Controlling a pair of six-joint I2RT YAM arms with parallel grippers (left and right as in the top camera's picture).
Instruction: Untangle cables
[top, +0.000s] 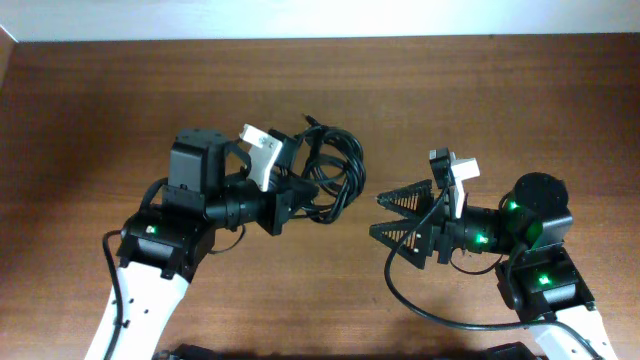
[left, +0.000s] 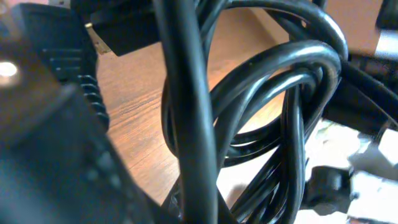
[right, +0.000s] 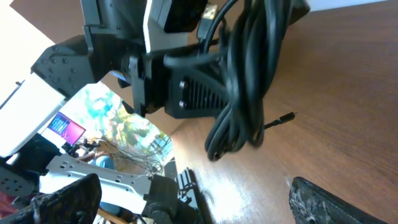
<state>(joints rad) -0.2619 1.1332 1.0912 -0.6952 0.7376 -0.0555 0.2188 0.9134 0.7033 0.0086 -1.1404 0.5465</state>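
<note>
Table (top: 90, 110) is plain brown wood, cut off at the frame edges. Left gripper (top: 292, 195) comes in from 8 o'clock, clamped tight on the cables (top: 338, 172), a looped bundle near the table's middle. It looks lifted off the wood, I think, though that's hard to be sure of. Can't tell the two cords apart since the loops overlap. Right gripper (top: 388, 218) sits at 3 o'clock of the bundle, jaws spread wide, holding nothing, clear of the cords. Left wrist view is mostly blurry black loops. A small plug (right: 283, 118) sticks out at 4 o'clock of the bundle in the right wrist view.
</note>
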